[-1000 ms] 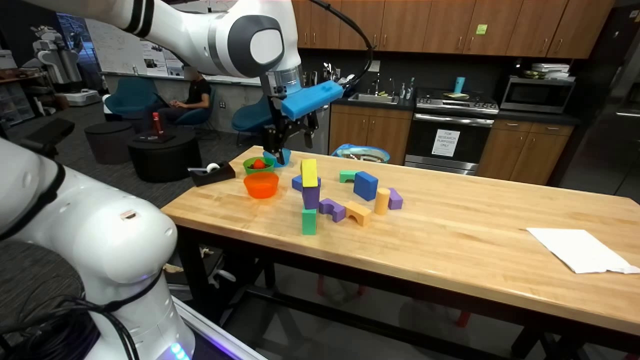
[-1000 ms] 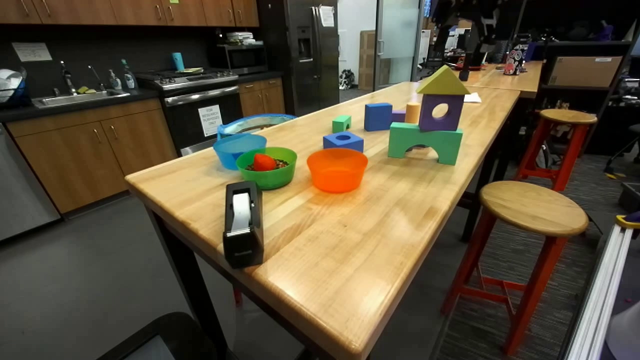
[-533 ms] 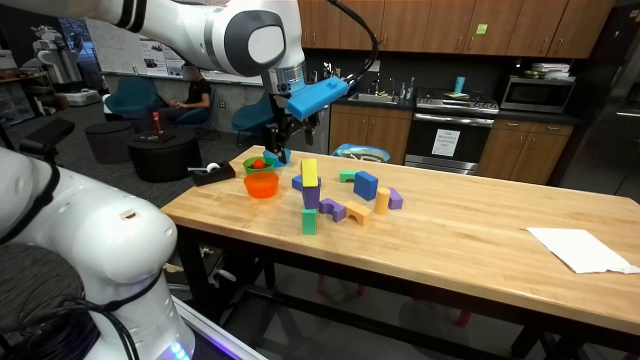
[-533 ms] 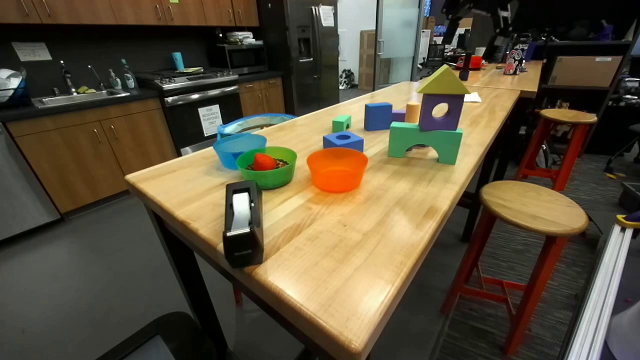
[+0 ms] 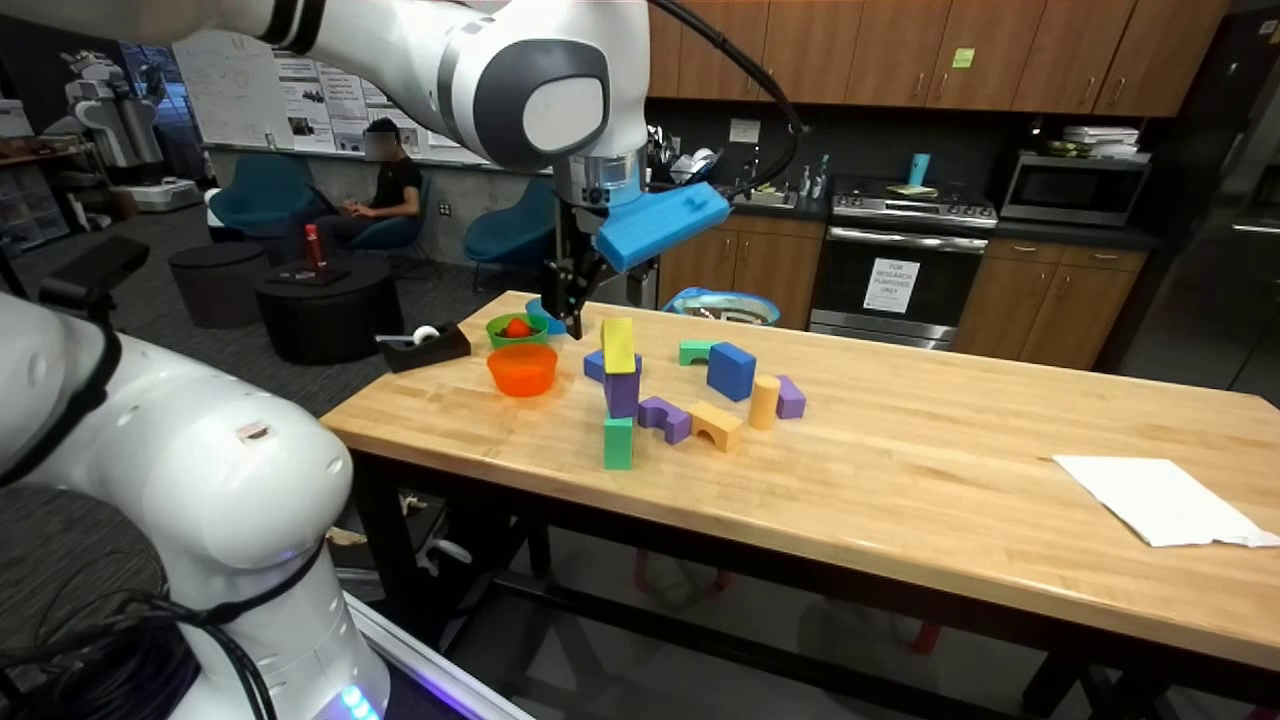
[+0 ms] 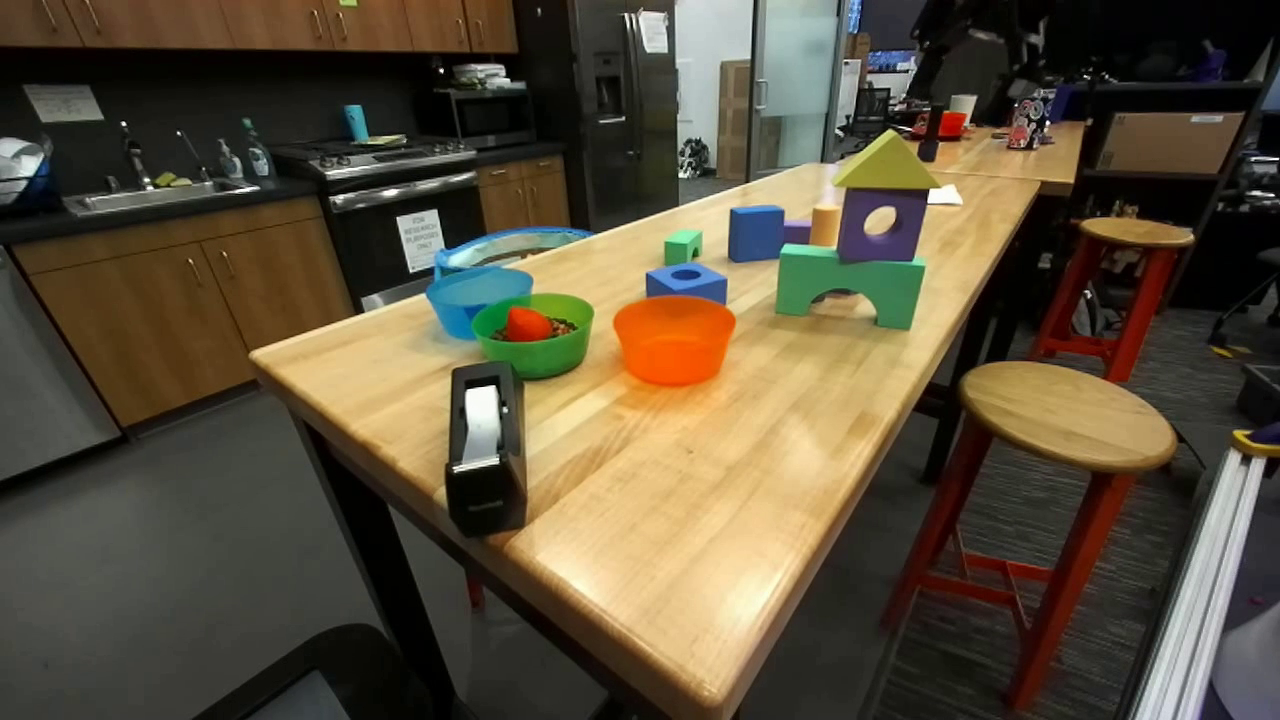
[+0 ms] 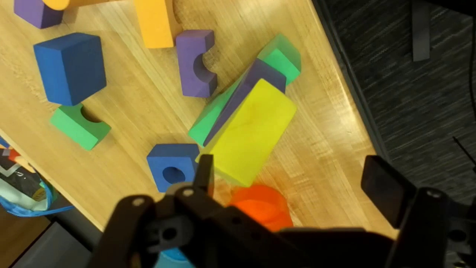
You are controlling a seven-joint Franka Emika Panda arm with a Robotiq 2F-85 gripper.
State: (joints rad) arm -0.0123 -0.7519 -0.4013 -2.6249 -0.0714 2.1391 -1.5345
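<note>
Worktop bearing a yellow triangular block upon purple block upon green arch, right of centre; orange bowl, mid-frame; tape dispenser, lower left.

In my wrist view, my gripper is black and the roof block plain yellow. Clockwise around that yellow I see charcoal carpet with paler streaks at three o'clock, an orange bowl at six, a blue block at eight, a light green arch at nine, a purple arch at eleven. The tabletop is honey-coloured, streaked with grain.
</note>
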